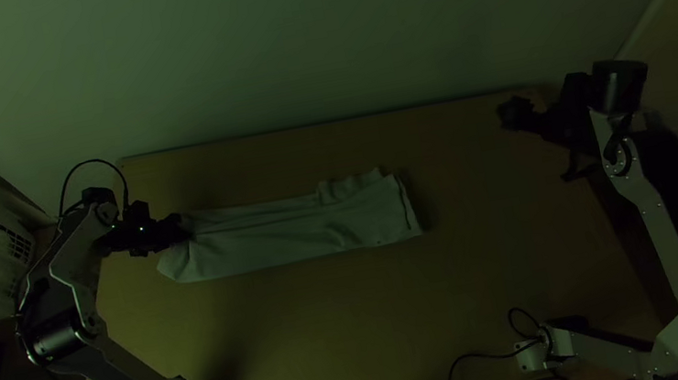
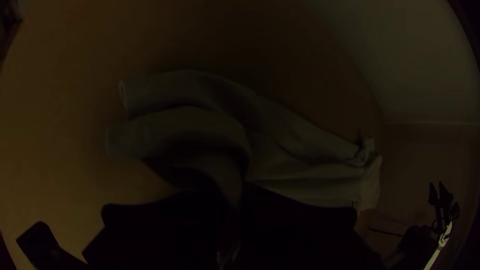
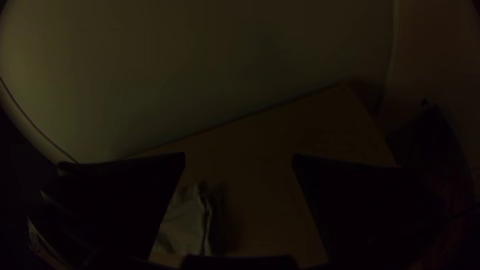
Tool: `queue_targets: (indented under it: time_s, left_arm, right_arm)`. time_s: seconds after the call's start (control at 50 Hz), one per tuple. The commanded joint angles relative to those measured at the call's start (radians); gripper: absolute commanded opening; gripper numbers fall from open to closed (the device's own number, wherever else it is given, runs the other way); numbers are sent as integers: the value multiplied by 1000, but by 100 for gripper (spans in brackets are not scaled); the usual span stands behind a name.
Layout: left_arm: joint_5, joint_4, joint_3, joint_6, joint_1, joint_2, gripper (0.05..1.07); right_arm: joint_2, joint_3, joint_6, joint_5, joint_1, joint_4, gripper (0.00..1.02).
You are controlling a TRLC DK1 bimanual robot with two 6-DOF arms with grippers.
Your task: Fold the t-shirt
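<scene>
**Long folded shirt (image 1: 292,237), gripped at one end**

The wooden surface (image 1: 337,339) carries the shirt left of centre, narrowed into a long strip with a small bunch on its far edge — probably so it can next be folded end over end. The right tool (image 3: 239,160) gapes wide, holding and touching nothing, well apart from the cloth, perhaps parked clear. The left tool (image 1: 181,227) is clenched on fabric at the strip's left end — likely to straighten or lift the two sleeve-like ends (image 2: 185,120) beside it.
</scene>
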Motion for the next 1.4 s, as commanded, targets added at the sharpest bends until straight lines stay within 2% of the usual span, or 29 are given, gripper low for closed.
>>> queue_targets:
  time_s: [0.0,0.22,0.5,0.98,1.38]
  left_arm:
    - [-22,-45,38,49,27,-84,8]
    - [-79,-120,63,83,16,-190,8]
    - [-156,-243,161,69,-91,-250,8]
    - [-241,-393,455,-101,-398,-181,8]
    - [-318,-424,667,-239,-659,-14,8]
  right_arm:
    - [-40,-57,-1,-3,1,53,98]
    - [-46,-83,-1,-3,-10,74,98]
    - [-64,-100,-14,-3,-25,79,98]
    - [-135,-169,-13,-3,-39,79,98]
    - [-212,-234,-4,-3,-53,77,98]
